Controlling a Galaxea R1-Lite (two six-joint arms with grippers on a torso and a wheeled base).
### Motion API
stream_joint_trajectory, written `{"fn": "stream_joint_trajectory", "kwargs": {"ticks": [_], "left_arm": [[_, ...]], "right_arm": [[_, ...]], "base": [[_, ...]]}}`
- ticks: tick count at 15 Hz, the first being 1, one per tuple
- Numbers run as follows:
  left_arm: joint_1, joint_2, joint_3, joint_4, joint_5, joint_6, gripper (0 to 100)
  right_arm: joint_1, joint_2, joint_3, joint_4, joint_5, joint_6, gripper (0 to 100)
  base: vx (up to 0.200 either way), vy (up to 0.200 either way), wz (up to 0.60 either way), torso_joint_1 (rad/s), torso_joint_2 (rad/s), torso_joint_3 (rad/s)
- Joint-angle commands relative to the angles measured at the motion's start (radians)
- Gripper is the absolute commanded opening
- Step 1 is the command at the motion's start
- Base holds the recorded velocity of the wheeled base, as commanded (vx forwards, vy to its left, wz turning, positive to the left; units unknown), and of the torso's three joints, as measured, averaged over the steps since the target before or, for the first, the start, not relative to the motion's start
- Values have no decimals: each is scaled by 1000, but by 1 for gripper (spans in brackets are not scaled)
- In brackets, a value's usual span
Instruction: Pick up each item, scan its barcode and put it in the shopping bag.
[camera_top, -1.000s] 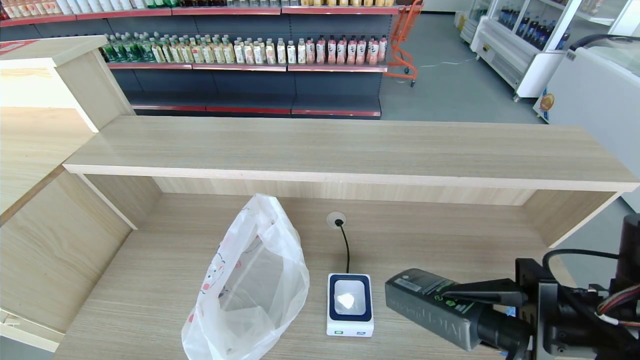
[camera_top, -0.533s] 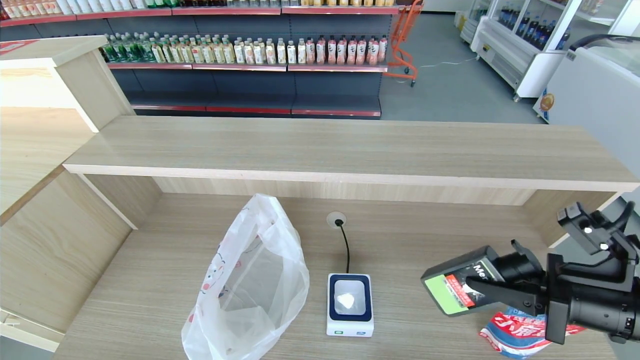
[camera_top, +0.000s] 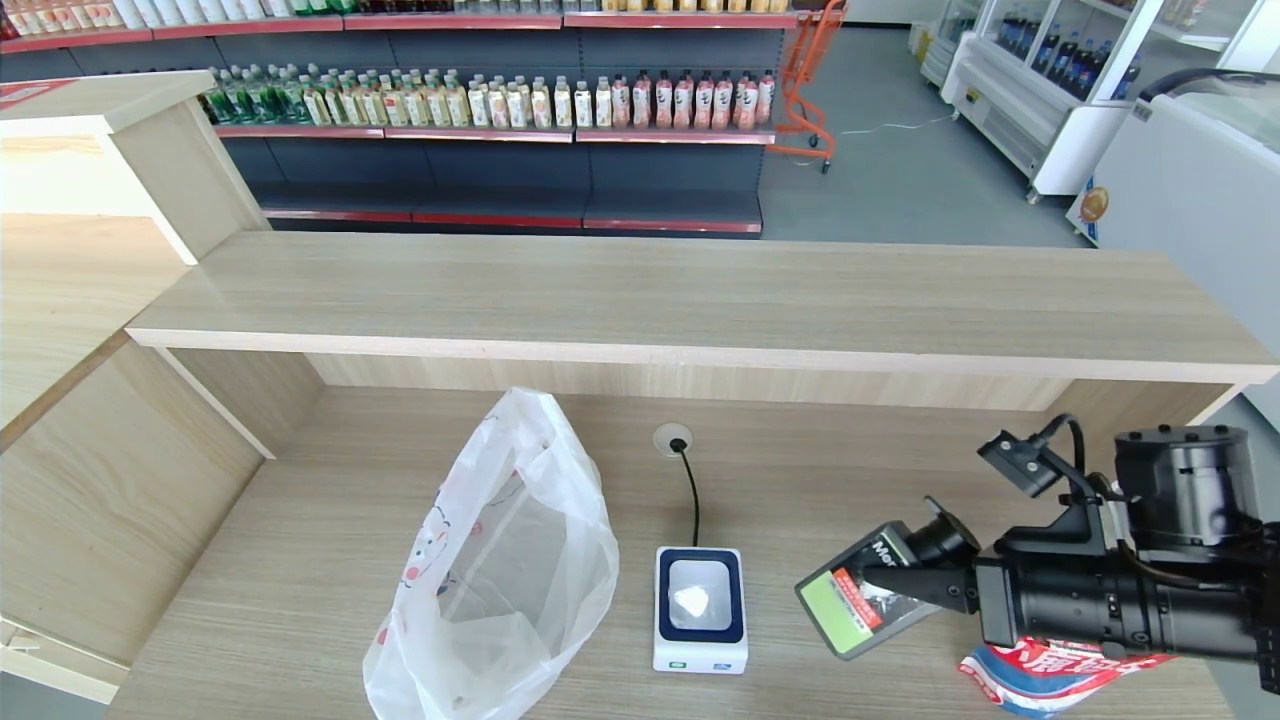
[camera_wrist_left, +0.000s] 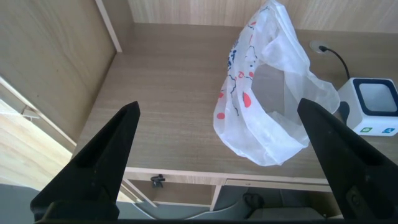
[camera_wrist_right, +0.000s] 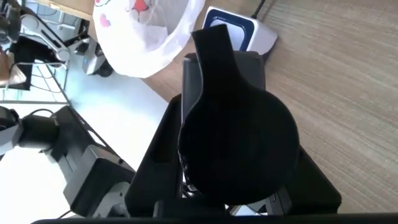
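My right gripper (camera_top: 905, 572) was clamped across the dark rectangular pump bottle with a green-and-red label (camera_top: 840, 612), held above the countertop's near right part, just beside the white, blue-framed scanner (camera_top: 699, 610). I judged the bottle stiff, so its flat long sides were the best hold. My left gripper (camera_wrist_left: 217, 106) hung wide open and empty over the near left edge.

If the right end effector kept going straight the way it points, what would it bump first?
Probably the white and blue barcode scanner: the right end effector, holding a dark bottle, points toward it. Height is unclear, so it might pass above.
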Motion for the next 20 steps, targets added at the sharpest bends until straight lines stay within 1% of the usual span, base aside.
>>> {"fn": "stream_joint_trajectory", "kwargs": {"ticks": [1,3,6,7,9,11,17,18,20], "left_arm": [[0,0,0,-1,0,0,100],[0,0,0,0,0,0,100],[0,0,0,-1,0,0,100],[0,0,0,-1,0,0,100],[0,0,0,0,0,0,100],[0,0,0,0,0,0,100],[0,0,0,-1,0,0,100],[0,0,0,0,0,0,100],[0,0,0,0,0,0,100]], "right_arm": [[32,145,-72,-4,1,9,0],[52,174,-95,-4,-1,9,0],[109,225,-111,-18,-1,8,0],[117,244,-111,-46,-5,6,0],[140,292,-107,-98,-54,0,0],[157,321,-104,-136,-82,-18,0],[229,429,-134,-244,-85,-29,0],[238,450,-157,-260,-97,-30,0],[253,498,-211,-277,-168,-41,0]], "base": [[0,0,0,0,0,0],[0,0,0,0,0,0],[0,0,0,0,0,0],[0,0,0,0,0,0],[0,0,0,0,0,0],[0,0,0,0,0,0],[0,0,0,0,0,0],[0,0,0,0,0,0],[0,0,0,0,0,0]]}}
